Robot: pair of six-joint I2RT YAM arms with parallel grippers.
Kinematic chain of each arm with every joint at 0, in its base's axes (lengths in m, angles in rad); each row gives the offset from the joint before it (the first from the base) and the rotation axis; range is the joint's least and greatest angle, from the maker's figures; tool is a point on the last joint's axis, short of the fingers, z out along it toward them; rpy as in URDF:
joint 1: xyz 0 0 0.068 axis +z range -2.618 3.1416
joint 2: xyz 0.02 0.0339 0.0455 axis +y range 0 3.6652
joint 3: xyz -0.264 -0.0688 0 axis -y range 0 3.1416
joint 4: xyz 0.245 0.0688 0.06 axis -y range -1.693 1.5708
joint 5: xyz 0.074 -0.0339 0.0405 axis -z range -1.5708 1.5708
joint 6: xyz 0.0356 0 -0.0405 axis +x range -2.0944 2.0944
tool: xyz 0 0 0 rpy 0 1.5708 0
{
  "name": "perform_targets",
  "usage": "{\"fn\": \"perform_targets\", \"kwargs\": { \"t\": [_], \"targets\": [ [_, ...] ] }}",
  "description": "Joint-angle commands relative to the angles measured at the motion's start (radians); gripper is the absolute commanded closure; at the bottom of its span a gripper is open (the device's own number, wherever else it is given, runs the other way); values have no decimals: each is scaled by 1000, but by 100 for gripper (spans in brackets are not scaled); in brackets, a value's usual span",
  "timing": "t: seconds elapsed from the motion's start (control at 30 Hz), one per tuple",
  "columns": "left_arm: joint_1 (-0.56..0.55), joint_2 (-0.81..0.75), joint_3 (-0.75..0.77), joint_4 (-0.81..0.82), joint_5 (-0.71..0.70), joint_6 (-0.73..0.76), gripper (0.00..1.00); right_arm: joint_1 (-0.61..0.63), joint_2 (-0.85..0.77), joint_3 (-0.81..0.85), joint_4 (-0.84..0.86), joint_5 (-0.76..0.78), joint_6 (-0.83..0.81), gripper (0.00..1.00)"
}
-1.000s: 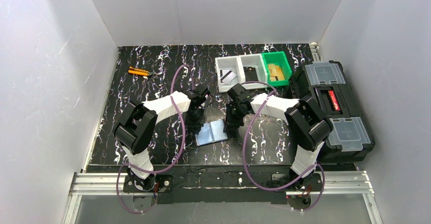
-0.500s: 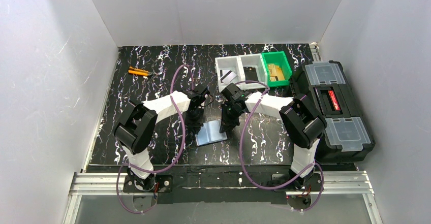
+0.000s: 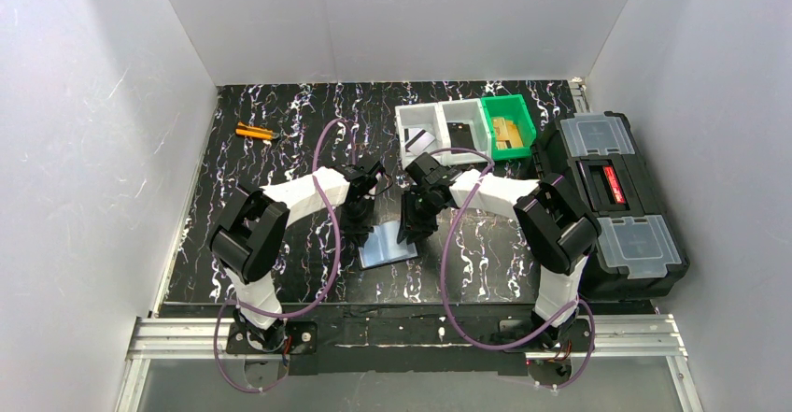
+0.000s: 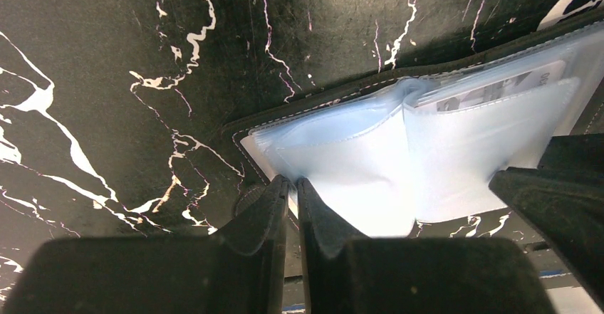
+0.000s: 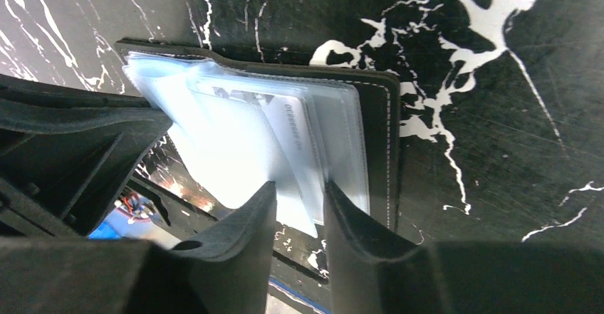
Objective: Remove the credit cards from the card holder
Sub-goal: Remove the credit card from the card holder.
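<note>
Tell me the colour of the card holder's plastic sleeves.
The sleeves are pale translucent blue; clearest in the left wrist view.

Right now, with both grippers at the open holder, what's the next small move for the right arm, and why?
Probably close the right gripper on the credit card. Its fingers stand apart, straddling the near edge of the clear sleeve that shows the card, while the left gripper pinches the card holder at the opposite sleeve.
</note>
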Motion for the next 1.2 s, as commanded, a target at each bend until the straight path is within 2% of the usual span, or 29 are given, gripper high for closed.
{"fn": "perform_targets", "kwargs": {
  "t": [0.0,0.33,0.5,0.87,1.17],
  "targets": [
    [-4,15,3,33,30,-1,93,24,-41,6,88,-56,18,59],
    [-5,5,9,25,33,-1,93,30,-69,20,69,-50,16,52],
    [-6,6,9,25,39,-2,93,30,-100,24,61,-45,14,44],
    [-5,-1,17,20,48,-3,94,45,-66,66,38,-66,5,38],
    [-4,-43,26,-4,49,-3,93,44,-65,70,23,-56,1,20]
  ]
}}
